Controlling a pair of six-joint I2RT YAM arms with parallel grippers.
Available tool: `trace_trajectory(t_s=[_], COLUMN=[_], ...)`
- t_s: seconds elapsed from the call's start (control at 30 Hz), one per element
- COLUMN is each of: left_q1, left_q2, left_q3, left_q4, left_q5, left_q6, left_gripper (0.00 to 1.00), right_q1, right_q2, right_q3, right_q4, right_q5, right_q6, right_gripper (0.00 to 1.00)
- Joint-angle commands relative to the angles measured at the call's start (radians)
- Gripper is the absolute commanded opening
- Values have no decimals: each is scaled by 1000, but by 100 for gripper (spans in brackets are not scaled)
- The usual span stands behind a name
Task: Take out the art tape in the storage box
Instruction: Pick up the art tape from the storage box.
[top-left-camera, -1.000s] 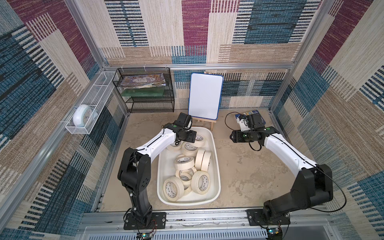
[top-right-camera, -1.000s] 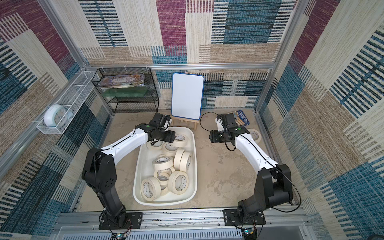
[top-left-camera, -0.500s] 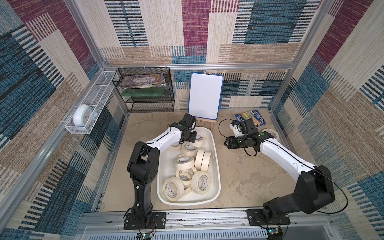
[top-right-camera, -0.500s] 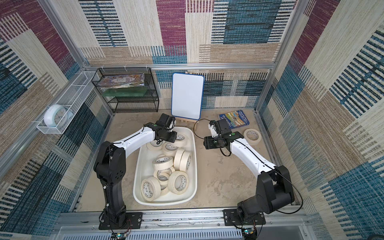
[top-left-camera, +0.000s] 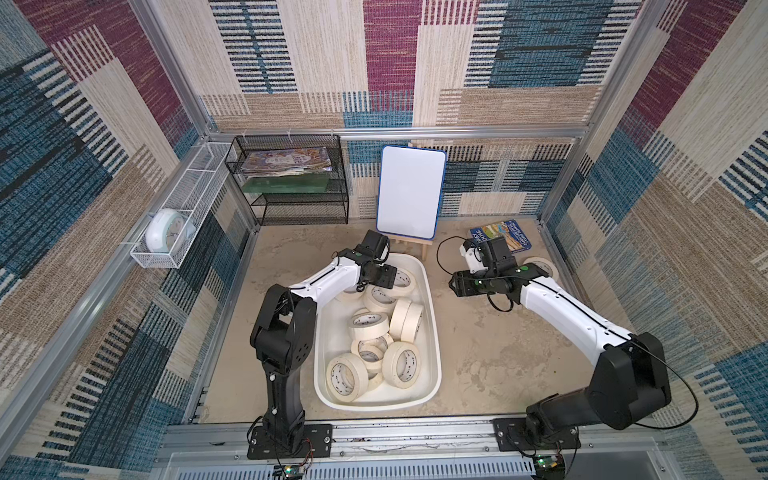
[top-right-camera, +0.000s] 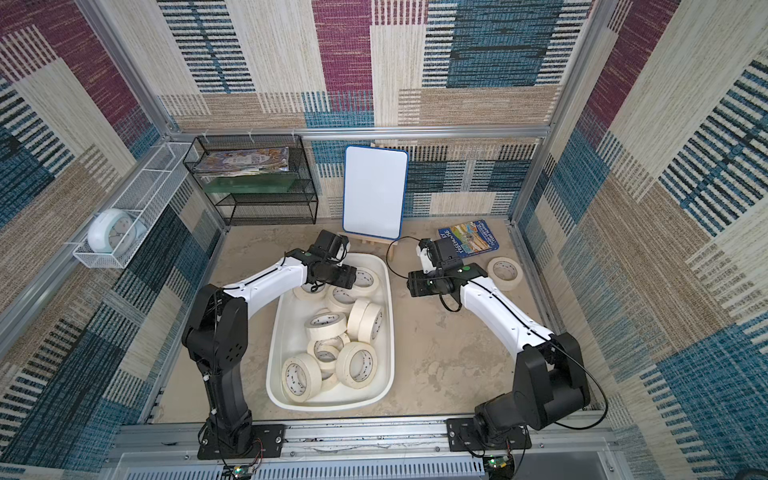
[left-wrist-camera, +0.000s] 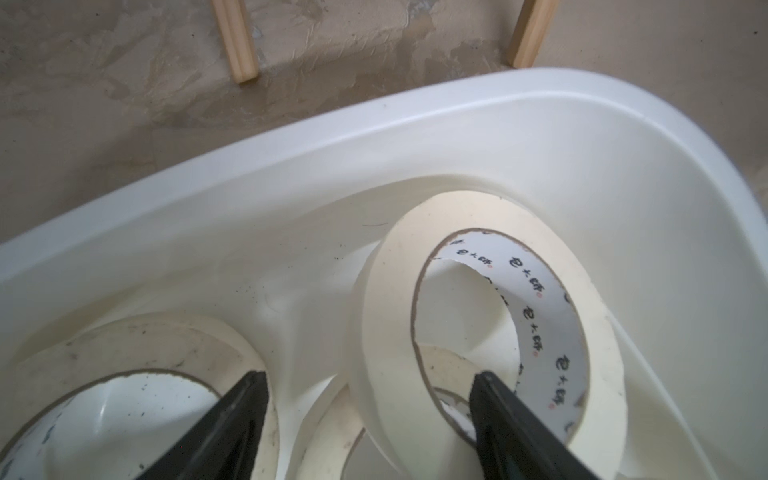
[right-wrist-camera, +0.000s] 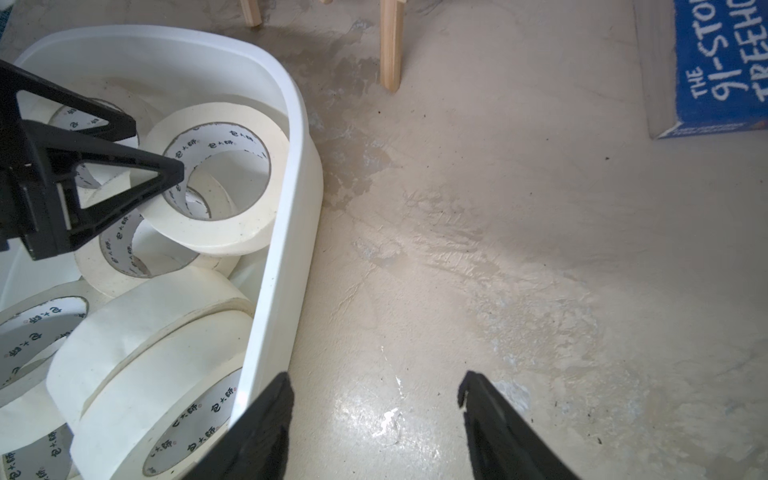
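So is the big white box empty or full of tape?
Not empty. The storage box holds about ten cream tape rolls piled inside; just one roll lies outside it on the table, near the blue book.

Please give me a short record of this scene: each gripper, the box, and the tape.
left gripper: open, in the box, jaws astride the wall of a tilted roll
right gripper: open, empty, over bare table beside the box
box contents: many tape rolls
outside the box: one flat roll on the table, near a book
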Motion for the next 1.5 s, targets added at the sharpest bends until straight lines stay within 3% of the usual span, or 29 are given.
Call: trace_trajectory(t_s=[0.0,0.13,0.23,0.33,0.43,0.57,0.77,1.07,1.27,1.33,1.47], left_q1=[-3,-7,-9,-9,-9,-8,-32,-79,-94,-94,-97], left_q2=[40,88,101,96,63,-12,-117,-160,-195,-198,-197], left_q3=[11,43,56,58,48,34,68,93,93,93,92], left_q4=[-186,-186,-186,-187,-189,-201,-244,-272,-273,-273,-272], left_q5=[84,115,109,93,63,28,-20,-60,-80,-85,-84], left_q6=[26,27,28,29,29,26,32,34,32,34,34], left_gripper=[81,70,50,23,11,8,8,8,8,8,15], right_q1=[1,3,3,3,3,12,107,225,236,238,241], right_q2=[3,-4,-8,-6,-8,-8,40,207,289,299,295], right_q3=[1,-10,-15,-15,-11,19,149,307,330,328,330], right_q4=[8,6,2,3,5,11,21,43,43,51,54], right_q5=[10,29,46,51,47,0,-68,-104,-107,-115,-90], right_q6=[-1,-6,-10,-10,-10,1,41,65,70,74,84], right_gripper=[68,68,68,67,67,66,65,65,63,58,27])
